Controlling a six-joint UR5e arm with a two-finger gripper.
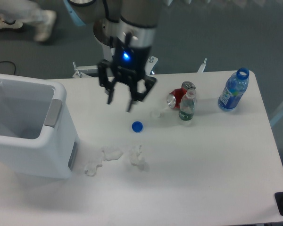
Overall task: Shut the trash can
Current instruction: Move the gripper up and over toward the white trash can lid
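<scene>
The trash can (30,136) is a large white boxy bin at the left edge of the table, its top open so I see into the empty inside. A grey latch strip (52,113) sits on its right rim. Its lid is not visible over the opening. My gripper (120,104) hangs above the table's middle back, to the right of the bin and well apart from it. Its two black fingers (109,97) stand apart, open and empty.
A blue bottle cap (137,126) lies just below the gripper. Crumpled white tissues (114,153) lie near the bin's front right. A red can (178,98) lies on its side and a small clear bottle (187,105) stands right of centre. A blue-labelled capped bottle (233,90) stands at the far right.
</scene>
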